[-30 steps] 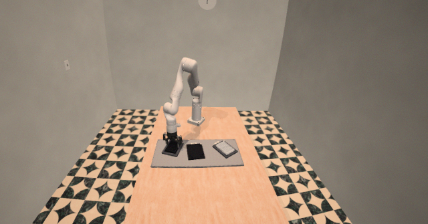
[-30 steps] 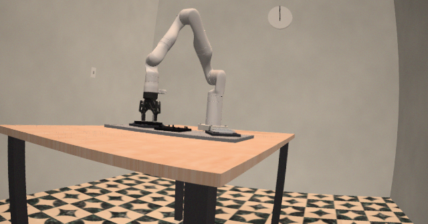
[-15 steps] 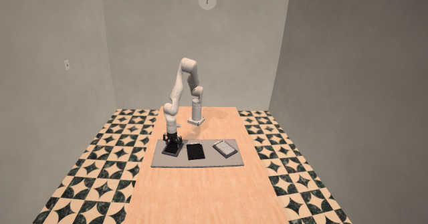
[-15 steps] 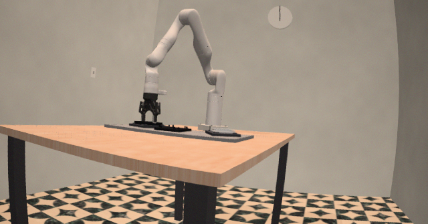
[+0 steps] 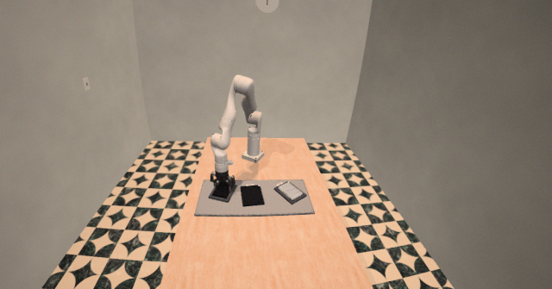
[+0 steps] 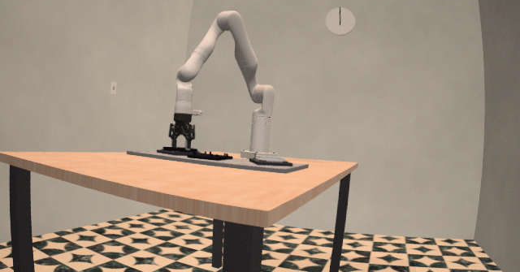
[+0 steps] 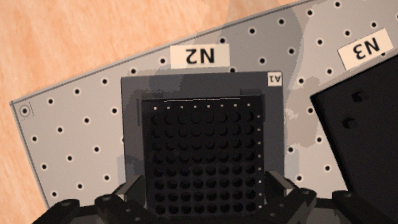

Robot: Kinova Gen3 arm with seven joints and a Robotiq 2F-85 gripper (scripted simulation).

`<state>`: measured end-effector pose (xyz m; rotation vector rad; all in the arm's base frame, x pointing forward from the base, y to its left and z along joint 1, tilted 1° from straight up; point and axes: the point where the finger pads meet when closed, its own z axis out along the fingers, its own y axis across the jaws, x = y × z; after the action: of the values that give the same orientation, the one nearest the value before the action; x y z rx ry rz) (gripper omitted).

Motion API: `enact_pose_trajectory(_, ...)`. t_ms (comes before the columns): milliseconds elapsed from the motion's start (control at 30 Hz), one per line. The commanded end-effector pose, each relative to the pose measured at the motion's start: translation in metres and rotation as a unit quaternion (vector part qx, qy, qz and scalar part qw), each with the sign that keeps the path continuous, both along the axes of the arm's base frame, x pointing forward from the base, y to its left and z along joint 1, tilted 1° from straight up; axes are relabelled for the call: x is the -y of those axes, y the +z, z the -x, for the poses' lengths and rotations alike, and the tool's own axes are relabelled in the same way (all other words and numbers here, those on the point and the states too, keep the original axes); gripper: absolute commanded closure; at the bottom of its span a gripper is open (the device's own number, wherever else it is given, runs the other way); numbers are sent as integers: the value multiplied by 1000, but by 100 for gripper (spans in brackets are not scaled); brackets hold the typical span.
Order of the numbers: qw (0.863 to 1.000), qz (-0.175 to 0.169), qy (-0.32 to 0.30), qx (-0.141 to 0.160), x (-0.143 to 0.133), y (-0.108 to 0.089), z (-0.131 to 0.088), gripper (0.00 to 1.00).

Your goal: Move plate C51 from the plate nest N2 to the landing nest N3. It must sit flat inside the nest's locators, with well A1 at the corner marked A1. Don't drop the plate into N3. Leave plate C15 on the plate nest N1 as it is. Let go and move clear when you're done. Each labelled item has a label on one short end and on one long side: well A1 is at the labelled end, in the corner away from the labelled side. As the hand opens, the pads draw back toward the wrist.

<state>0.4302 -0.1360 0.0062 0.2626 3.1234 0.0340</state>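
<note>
Plate C51 (image 7: 202, 145) (image 5: 222, 191) (image 6: 177, 150) is a black well plate. It sits flat on the grey plate nest N2 (image 7: 131, 105), whose A1 mark (image 7: 274, 78) is at the far right corner in the wrist view. My gripper (image 7: 204, 186) (image 5: 222, 180) (image 6: 181, 137) is open and points straight down just above the plate, with one finger outside each long side and not touching it. The landing nest N3 (image 7: 365, 140) (image 5: 252, 195) (image 6: 209, 157) is a black pad right beside N2 with nothing on it. Plate C15 (image 5: 290, 191) (image 6: 264, 157), pale grey, rests on nest N1 further along.
All three nests stand on a grey perforated mat (image 5: 254, 211) (image 6: 296, 167) (image 7: 75, 130) on the wooden table (image 5: 259, 254). The arm's base (image 5: 253, 154) stands behind the mat. The white labels N2 (image 7: 200, 55) and N3 (image 7: 365, 48) lie on the mat.
</note>
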Motion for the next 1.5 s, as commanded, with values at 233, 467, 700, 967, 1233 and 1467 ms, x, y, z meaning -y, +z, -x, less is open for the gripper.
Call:
enact_pose_trajectory(233, 1000, 0, 0, 1, 0, 1, -1, 100)
enact_pose_trajectory(467, 1000, 0, 0, 1, 0, 1, -1, 100)
enact_pose_trajectory(700, 1000, 0, 0, 1, 0, 1, -1, 100)
enact_pose_trajectory(967, 1000, 0, 0, 1, 0, 1, -1, 100)
enact_pose_trajectory(1233, 1000, 0, 0, 1, 0, 1, -1, 100)
enact_pose_trajectory(1467, 1000, 0, 0, 1, 0, 1, -1, 100)
